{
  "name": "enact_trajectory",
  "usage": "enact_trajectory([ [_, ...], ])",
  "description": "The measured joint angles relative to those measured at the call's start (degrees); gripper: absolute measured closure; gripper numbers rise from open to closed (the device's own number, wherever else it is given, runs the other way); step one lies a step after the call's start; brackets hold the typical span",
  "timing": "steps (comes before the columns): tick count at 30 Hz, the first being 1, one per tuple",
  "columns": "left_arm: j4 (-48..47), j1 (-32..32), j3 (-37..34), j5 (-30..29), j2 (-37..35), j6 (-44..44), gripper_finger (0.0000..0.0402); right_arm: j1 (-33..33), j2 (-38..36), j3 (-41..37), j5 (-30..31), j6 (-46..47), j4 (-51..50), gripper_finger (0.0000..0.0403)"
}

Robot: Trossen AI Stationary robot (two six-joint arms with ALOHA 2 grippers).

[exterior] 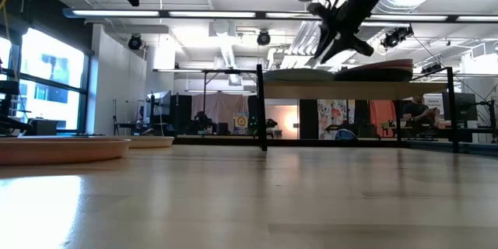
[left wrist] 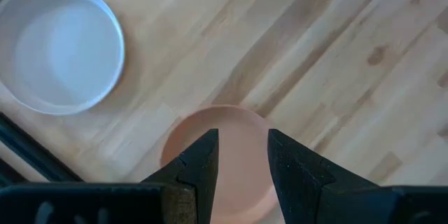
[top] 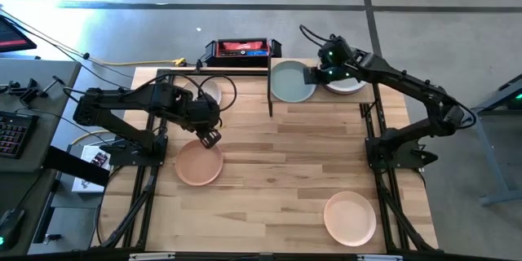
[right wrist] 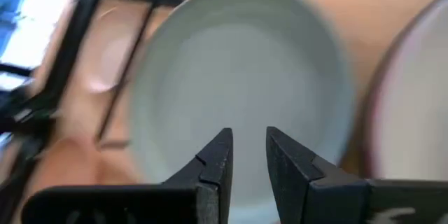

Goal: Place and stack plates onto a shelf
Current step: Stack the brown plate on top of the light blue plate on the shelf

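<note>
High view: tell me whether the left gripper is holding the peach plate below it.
No. The left gripper hangs open above the peach plate, which lies flat on the table with no finger on its rim.

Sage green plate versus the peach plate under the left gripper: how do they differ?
The sage green plate lies on the raised shelf; the peach plate lies on the tabletop. The open right gripper hovers at the green one, the open left gripper above the peach one. Both are round, shallow and upright.

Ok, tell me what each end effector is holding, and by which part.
Nothing is held. The right end effector is open above the sage green plate; the left end effector is open above the peach plate.
</note>
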Motion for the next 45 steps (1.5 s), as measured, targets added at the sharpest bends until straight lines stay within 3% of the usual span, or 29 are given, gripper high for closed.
enact_trajectory([
  [4,0.2,-2.1,-0.1,1.2,0.1,-1.9,0.0291,2.4,-1.8,0.0,-6.6,0.0,-0.7,0.0336],
  [7,0.6,-3.8,-2.5,1.3,0.4,-5.7,0.0291,5.2,-2.9,0.0,-8.3,0.0,-2.3,0.0336],
  [19,17.1,-9.6,-19.0,7.5,0.4,-20.3,0.0291,14.5,-3.4,0.0,-5.0,0.5,-4.8,0.0336],
  [36,41.9,-14.9,-40.5,9.0,0.4,-31.1,0.0291,15.1,-3.4,0.0,-4.5,0.5,-4.9,0.0336],
  [45,52.7,-17.0,-47.4,10.0,0.4,-33.9,0.0291,15.1,-3.4,0.0,-2.3,0.5,-5.5,0.0336],
])
